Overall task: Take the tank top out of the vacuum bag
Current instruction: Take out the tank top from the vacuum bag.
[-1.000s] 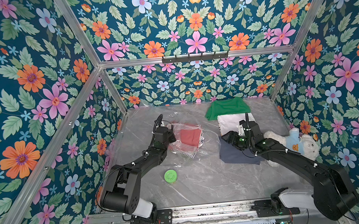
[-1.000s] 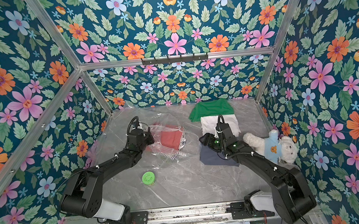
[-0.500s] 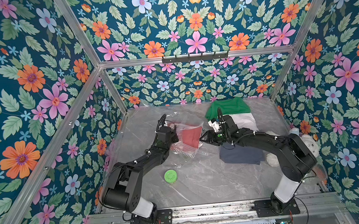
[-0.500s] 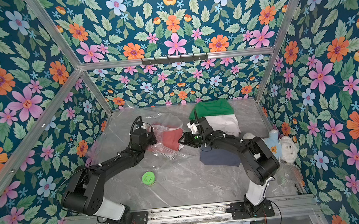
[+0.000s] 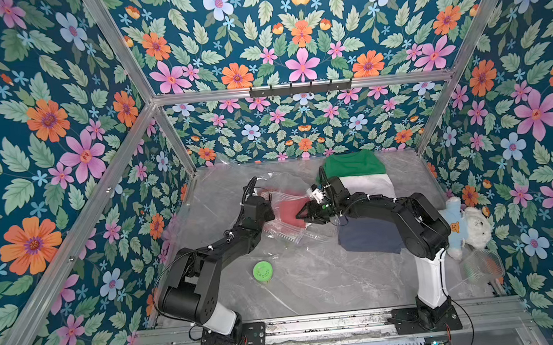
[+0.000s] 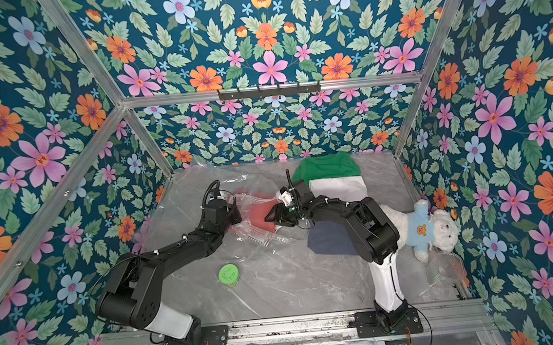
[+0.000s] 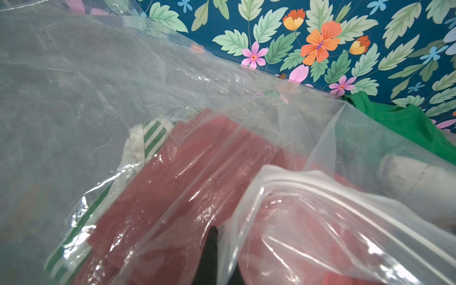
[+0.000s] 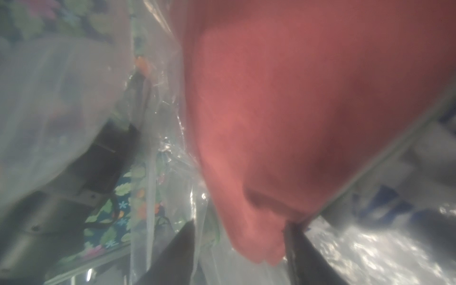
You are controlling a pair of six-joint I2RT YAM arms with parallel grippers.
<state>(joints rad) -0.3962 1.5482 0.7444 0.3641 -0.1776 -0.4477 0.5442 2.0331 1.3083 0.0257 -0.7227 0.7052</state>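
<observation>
L gripper (image 5: pixel 270 211) clamped on edge of vacuum bag (image 5: pixel 286 183), which lies crumpled mid-worktop (image 5: pixel 312 279) twd back edge w/ red tank top (image 5: pixel 287 210) inside; R gripper (image 5: pixel 298 216) opposite, jaws apart astride top's edge.

Glossy, crinkly clear plastic vacuum bag (image 7: pixel 98 74); matt red cloth tank top (image 8: pixel 296 98), perhaps fuzzy.

The vacuum bag (image 5: pixel 281 185) is a big see-through plastic bag, shiny and full of crinkles. It lies on the table (image 5: pixel 312 286), nearer the back edge than the front edge, a bit left of the middle. Its mouth, seen close in the left wrist view (image 7: pixel 320 195), is lifted and open. The tank top (image 5: pixel 287 210) is red and folded. It lies inside the bag (image 7: pixel 172 182).
</observation>
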